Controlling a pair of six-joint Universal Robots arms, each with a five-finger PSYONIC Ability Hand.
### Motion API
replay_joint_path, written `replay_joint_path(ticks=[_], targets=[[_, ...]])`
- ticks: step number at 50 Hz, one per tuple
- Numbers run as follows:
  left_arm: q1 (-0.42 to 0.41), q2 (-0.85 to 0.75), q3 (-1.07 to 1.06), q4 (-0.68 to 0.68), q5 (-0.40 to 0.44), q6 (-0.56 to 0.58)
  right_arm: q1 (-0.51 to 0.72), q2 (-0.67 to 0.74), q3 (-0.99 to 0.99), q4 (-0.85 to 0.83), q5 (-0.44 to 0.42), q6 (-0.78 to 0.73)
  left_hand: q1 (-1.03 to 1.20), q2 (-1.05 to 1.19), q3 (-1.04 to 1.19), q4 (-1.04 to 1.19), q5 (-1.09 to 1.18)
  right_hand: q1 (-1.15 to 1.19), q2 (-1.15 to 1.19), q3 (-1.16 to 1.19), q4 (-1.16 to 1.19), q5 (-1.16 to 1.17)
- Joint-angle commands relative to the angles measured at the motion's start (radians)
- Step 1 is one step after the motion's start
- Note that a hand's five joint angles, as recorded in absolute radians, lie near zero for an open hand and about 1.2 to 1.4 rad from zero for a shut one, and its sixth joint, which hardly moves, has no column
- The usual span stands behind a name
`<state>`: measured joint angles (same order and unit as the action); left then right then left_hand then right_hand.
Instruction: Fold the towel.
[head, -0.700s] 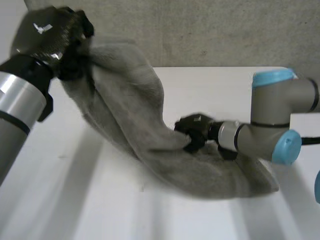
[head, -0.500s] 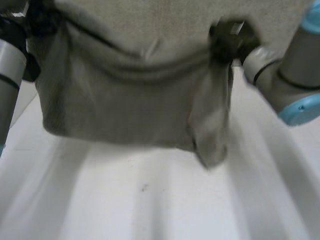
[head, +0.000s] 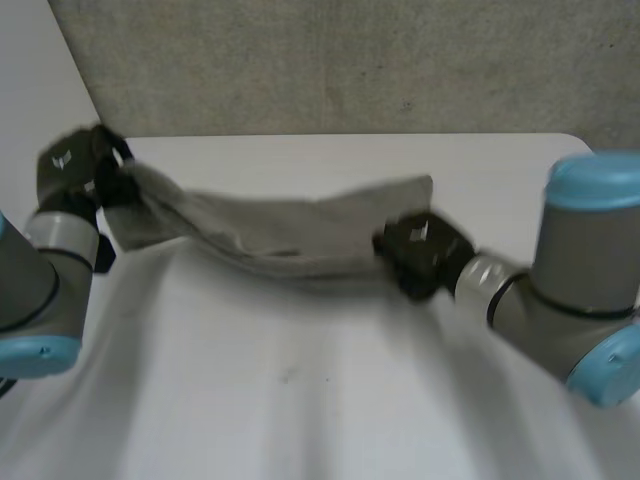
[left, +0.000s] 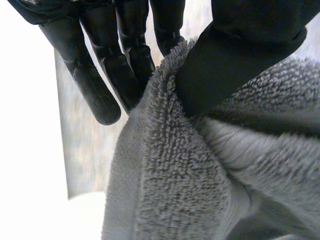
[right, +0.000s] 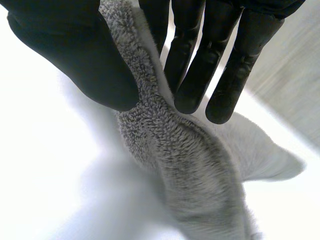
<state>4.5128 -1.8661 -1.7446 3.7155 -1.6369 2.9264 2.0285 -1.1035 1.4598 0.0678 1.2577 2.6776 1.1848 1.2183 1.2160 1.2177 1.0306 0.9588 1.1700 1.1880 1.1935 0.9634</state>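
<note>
A grey towel stretches in a sagging band between my two hands, low over the white table. My left hand pinches its left end; in the left wrist view the thumb presses the towel against the fingers. My right hand holds the right end; in the right wrist view the towel's edge sits pinched between thumb and fingers. A flap of towel lies on the table behind the right hand.
A grey wall runs along the table's far edge. My right arm reaches in over the table's right side, and my left arm stands at its left edge.
Both hands have come down from high up, where the towel hung spread out, and now hold it low and stretched across the far part of the table.
</note>
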Motion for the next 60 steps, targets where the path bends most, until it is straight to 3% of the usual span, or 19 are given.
replay_joint_path(ticks=[1,4,6,7,8,10,11,12,14,17,28,34,36,41,50,55,60], targets=[[0.023,-0.099,-0.029,-0.091,0.003,0.01,0.009,0.116,0.054,0.037,0.0,-0.032,0.211,0.178,0.18,0.179,0.191,0.437,0.226,0.208,0.203,0.258],[0.015,-0.102,-0.027,-0.163,0.014,0.01,0.009,0.113,0.05,0.035,-0.001,-0.018,0.092,0.058,0.06,0.059,0.071,0.437,0.226,0.208,0.203,0.258],[0.006,-0.087,-0.032,-0.228,0.055,0.011,0.009,0.099,0.045,0.032,-0.001,0.016,-0.638,-0.672,-0.67,-0.671,-0.659,0.437,0.226,0.208,0.203,0.258],[0.006,-0.087,-0.032,-0.229,0.055,0.011,0.009,0.099,0.045,0.032,-0.001,0.016,-0.642,-0.676,-0.674,-0.675,-0.663,0.437,0.226,0.208,0.203,0.258],[-0.003,-0.073,-0.03,-0.265,0.081,0.02,0.009,0.087,0.045,0.032,-0.001,0.03,-0.884,-0.917,-0.915,-0.917,-0.904,0.437,0.226,0.208,0.203,0.258],[-0.017,-0.044,-0.03,-0.299,0.103,0.034,0.009,0.079,0.048,0.03,-0.001,0.036,-0.95,-0.984,-0.981,-0.983,-0.97,0.336,0.125,0.107,0.101,0.157],[-0.03,-0.012,-0.032,-0.325,0.118,0.051,0.009,0.076,0.054,0.029,0.0,0.038,-0.971,-1.005,-1.002,-1.004,-0.991,0.083,-0.128,-0.146,-0.152,-0.096],[-0.031,-0.011,-0.032,-0.325,0.118,0.051,0.009,0.076,0.054,0.029,0.0,0.038,-0.971,-1.005,-1.002,-1.004,-0.992,0.08,-0.131,-0.149,-0.154,-0.099],[-0.041,0.033,-0.035,-0.354,0.121,0.089,0.013,0.073,0.068,0.02,0.008,0.038,-0.98,-1.014,-1.011,-1.013,-1.0,-0.367,-0.578,-0.596,-0.602,-0.546],[-0.049,0.056,-0.035,-0.359,0.121,0.126,0.013,0.07,0.083,0.012,0.009,0.038,-0.977,-1.011,-1.008,-1.01,-0.997,-0.539,-0.75,-0.768,-0.773,-0.718],[-0.063,0.124,-0.007,-0.376,0.166,0.258,-0.002,0.001,0.114,-0.02,0.011,0.038,-0.898,-0.931,-0.929,-0.931,-0.918,-0.551,-0.762,-0.78,-0.786,-0.73],[-0.115,0.047,0.02,-0.408,0.219,0.361,-0.007,-0.019,0.119,-0.022,0.011,0.038,-0.851,-0.884,-0.882,-0.884,-0.871,-0.548,-0.759,-0.777,-0.783,-0.727],[-0.181,-0.02,0.04,-0.408,0.215,0.41,-0.011,-0.035,0.12,-0.02,0.014,0.038,-0.734,-0.767,-0.765,-0.767,-0.754,-0.548,-0.759,-0.777,-0.783,-0.727],[-0.228,-0.085,0.057,-0.407,0.207,0.499,-0.014,-0.052,0.116,-0.019,0.025,0.036,-0.692,-0.726,-0.724,-0.725,-0.713,-0.562,-0.774,-0.792,-0.797,-0.742],[-0.244,-0.174,0.089,-0.402,0.201,0.635,-0.06,-0.068,0.117,-0.013,0.074,0.028,-0.672,-0.705,-0.703,-0.705,-0.692,-0.692,-0.903,-0.921,-0.926,-0.871],[-0.244,-0.232,0.129,-0.367,0.146,0.68,-0.07,-0.065,0.114,-0.013,0.081,0.025,-0.332,-0.365,-0.363,-0.365,-0.352,-0.724,-0.935,-0.953,-0.959,-0.903],[-0.245,-0.261,0.151,-0.361,0.12,0.715,-0.091,-0.058,0.111,-0.014,0.08,0.024,-0.314,-0.347,-0.345,-0.347,-0.334,-0.724,-0.935,-0.953,-0.959,-0.903]])
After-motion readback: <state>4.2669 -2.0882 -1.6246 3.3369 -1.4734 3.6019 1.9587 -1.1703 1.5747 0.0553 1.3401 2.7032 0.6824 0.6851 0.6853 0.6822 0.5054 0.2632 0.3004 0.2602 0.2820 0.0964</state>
